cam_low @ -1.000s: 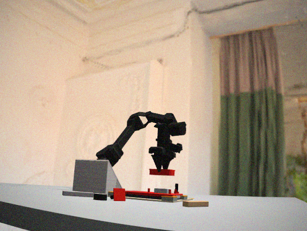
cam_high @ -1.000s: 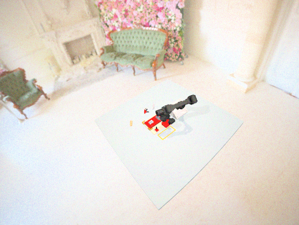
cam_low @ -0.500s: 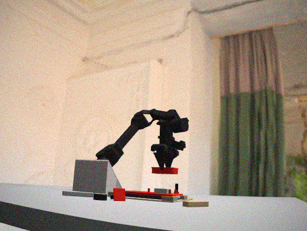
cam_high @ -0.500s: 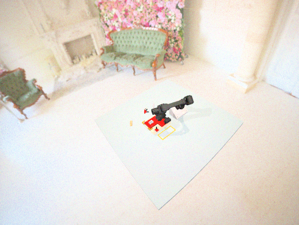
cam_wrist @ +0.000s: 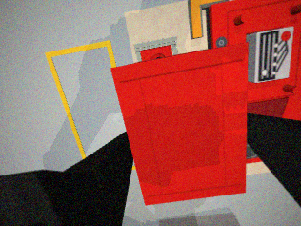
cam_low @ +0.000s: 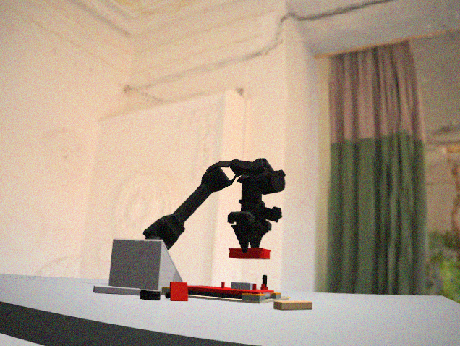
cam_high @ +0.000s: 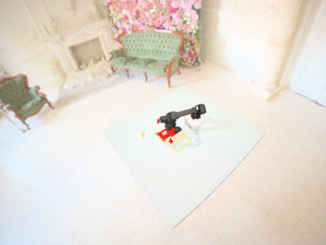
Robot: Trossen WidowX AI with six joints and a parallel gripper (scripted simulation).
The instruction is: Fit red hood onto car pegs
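wrist view: hood (cam_wrist: 183, 123) fills the centre, both dark fingers pressed on its sides
gripper (cam_low: 249, 243): clamped on the hood, holding it level in the air
chassis (cam_low: 223, 289): on the table below, well apart from the hood
engine (cam_wrist: 270, 54): beyond the hood's right edge

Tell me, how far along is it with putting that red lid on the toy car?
Picked up already: the claw grips the red hood, holding it in the air above the car chassis. Under way: carrying it over the deck. Left: lining it up, lowering it onto the pegs, letting go, backing away.
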